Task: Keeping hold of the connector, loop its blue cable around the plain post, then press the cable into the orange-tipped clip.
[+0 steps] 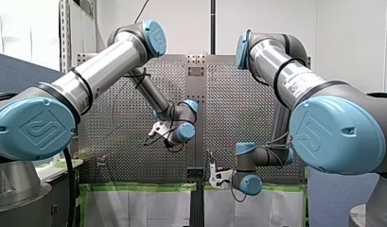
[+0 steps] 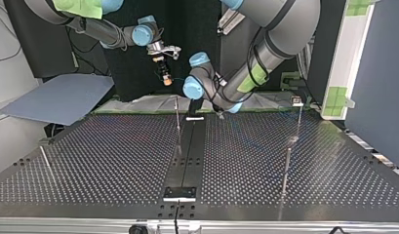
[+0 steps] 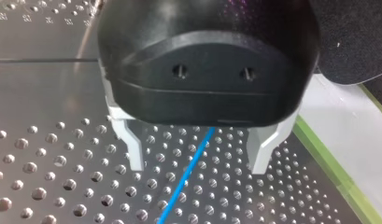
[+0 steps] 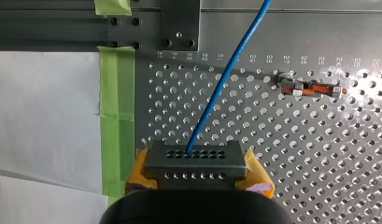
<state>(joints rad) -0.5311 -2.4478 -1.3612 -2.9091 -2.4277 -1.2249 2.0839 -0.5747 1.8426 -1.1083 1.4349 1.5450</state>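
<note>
In the right wrist view my right gripper (image 4: 195, 164) is shut on a dark connector block (image 4: 195, 157), with a yellow pad (image 4: 141, 169) on each side. The blue cable (image 4: 226, 79) leaves the connector and runs ahead over the perforated plate. The orange-tipped clip (image 4: 312, 88) stands ahead of the gripper and off to one side, clear of the cable. My left gripper (image 3: 198, 161) hangs open just above the plate, and the blue cable (image 3: 181, 189) passes between its metal fingers (image 3: 135, 151) without touching either. The top view shows my right gripper (image 2: 164, 77) raised behind the table's far edge.
Thin upright posts stand on the table in the top view, one by the centre rail (image 2: 177, 117) and two at that view's right (image 2: 287, 163). Green tape (image 4: 116, 107) and white sheeting border the plate near my right gripper. A grey board (image 2: 60, 97) lies at the top view's left.
</note>
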